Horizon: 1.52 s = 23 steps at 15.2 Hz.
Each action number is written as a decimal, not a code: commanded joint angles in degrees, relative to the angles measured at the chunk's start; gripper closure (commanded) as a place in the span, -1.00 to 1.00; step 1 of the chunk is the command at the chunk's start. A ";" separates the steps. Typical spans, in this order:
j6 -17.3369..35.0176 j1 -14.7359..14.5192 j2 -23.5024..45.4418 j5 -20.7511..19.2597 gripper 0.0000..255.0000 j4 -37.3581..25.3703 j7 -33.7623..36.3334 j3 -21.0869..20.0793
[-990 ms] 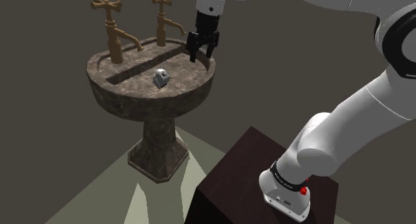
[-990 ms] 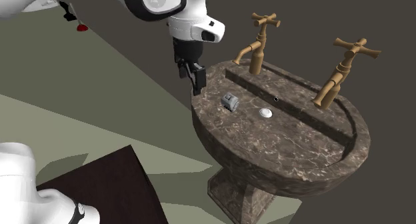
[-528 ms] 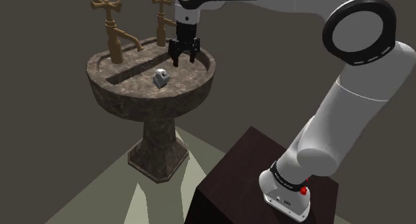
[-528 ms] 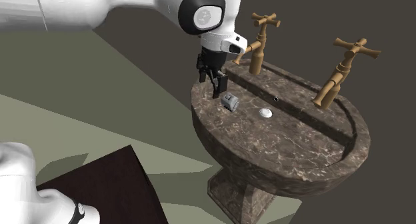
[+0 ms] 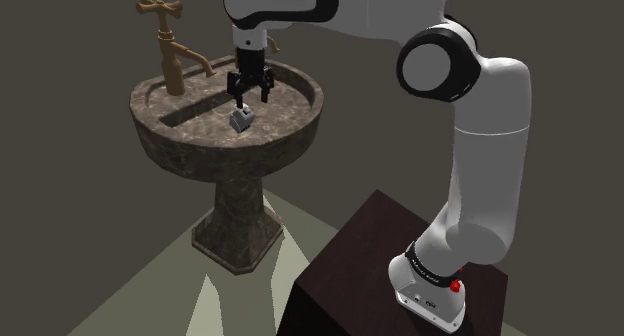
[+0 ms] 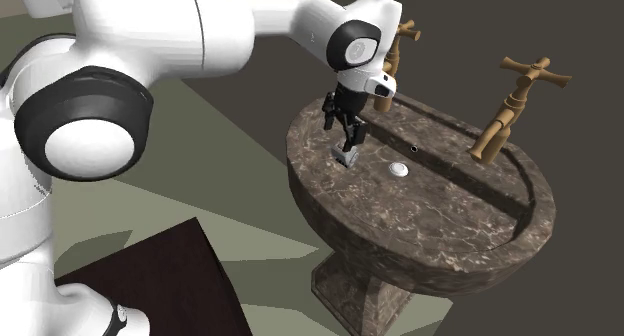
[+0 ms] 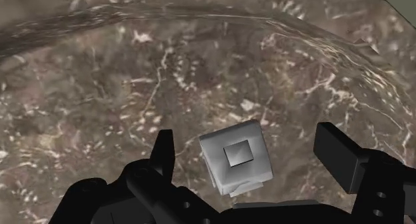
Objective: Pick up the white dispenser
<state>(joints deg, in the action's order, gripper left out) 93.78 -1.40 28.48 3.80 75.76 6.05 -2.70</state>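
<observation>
A white Franka arm reaches from its dark stand [image 5: 372, 246] over a pedestal sink [image 5: 165, 156] of dark, veined stone, its black end effector [image 5: 250, 96] pointing down into the basin. The fingers [image 7: 164, 149] are spread wide and grip nothing. The dispenser [image 7: 237, 156], drawn as a small grey-white block with a square recess in its upper face, sits on the basin floor directly beneath them. In the wrist view it lies in the gap between the fingers, clear of both. In the second exterior view it rests between the round white drain [image 6: 399, 168] and the sink's rim on that view's left. A brown cross-handled tap [image 6: 508, 109] stands on the sink's back edge, well apart from the dispenser. Pale floor [image 5: 160, 304] shows around the pedestal.
</observation>
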 commanded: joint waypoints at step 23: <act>1.00 -0.19 8.06 0.08 1.00 -5.62 0.14 -0.01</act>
<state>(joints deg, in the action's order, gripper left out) 95.32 -1.55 36.62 3.88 70.62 6.10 -2.69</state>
